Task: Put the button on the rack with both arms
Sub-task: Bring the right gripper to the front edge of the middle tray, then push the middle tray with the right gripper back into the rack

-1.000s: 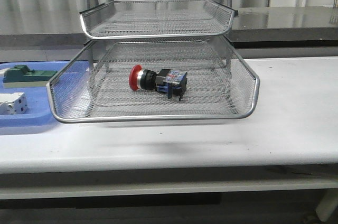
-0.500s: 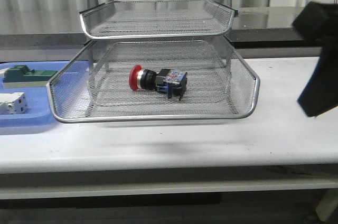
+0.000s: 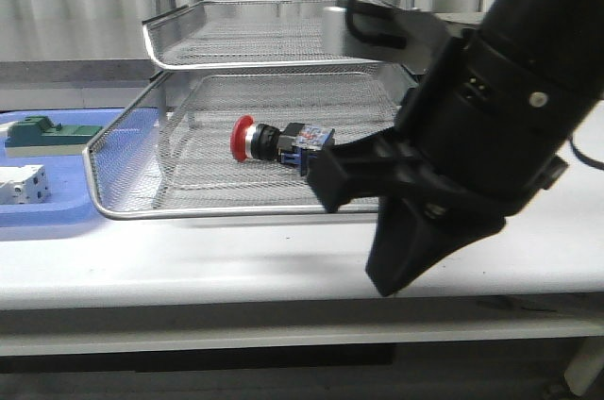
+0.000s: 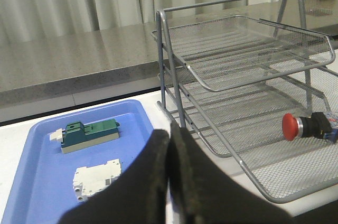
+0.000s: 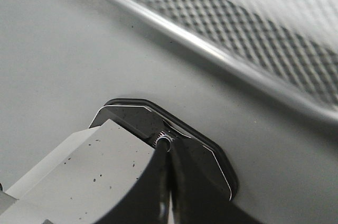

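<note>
Button (image 3: pixel 279 143) lies in the rack's (image 3: pixel 123 207) lower tray, well apart from both closed, empty grippers; right gripper (image 3: pixel 392 268), apparently blurred, should clear the rim gently.

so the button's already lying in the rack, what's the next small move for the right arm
Probably just move the right hand further left, in front of the rack: the button already lies in the rack, and both hands are shut and empty, the left hand clear of it beside the blue tray.
</note>
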Controlling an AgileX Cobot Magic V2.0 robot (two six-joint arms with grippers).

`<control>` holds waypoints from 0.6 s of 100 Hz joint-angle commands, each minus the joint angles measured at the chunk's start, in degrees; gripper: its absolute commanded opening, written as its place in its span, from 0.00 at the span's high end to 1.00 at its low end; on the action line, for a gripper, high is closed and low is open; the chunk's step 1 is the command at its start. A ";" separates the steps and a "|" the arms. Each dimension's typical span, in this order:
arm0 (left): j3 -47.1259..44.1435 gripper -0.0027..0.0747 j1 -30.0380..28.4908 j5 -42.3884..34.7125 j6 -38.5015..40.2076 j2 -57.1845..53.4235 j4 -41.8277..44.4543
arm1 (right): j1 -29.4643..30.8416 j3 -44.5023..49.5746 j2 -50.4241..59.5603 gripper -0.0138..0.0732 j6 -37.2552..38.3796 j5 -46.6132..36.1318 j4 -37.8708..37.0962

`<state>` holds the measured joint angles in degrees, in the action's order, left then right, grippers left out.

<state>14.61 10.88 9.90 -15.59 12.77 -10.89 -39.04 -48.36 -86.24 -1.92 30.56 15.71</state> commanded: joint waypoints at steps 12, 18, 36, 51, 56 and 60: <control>1.58 0.99 -0.13 -4.98 0.61 0.41 -0.66 | -2.20 -6.08 -3.15 0.92 -0.63 -2.47 -1.39; 1.58 0.99 -0.13 -4.98 0.61 0.41 -0.66 | -2.52 -7.32 -4.53 0.92 -0.63 -2.54 -1.92; 1.58 0.99 -0.13 -4.98 0.61 0.41 -0.66 | -2.52 -10.25 -7.61 0.92 -0.63 -2.55 -3.64; 1.58 0.99 -0.13 -4.98 0.61 0.41 -0.66 | -2.46 -11.47 -8.55 0.92 -0.63 -2.87 -7.16; 1.58 0.99 -0.13 -4.98 0.61 0.41 -0.66 | -2.33 -11.58 -8.55 0.92 -0.63 -3.75 -8.51; 1.58 0.99 -0.13 -4.98 0.61 0.41 -0.66 | -2.18 -11.70 -8.55 0.92 -0.63 -4.36 -9.30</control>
<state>14.61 10.88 9.90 -15.59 12.77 -10.89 -41.54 -58.03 -97.02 -1.92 29.76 8.91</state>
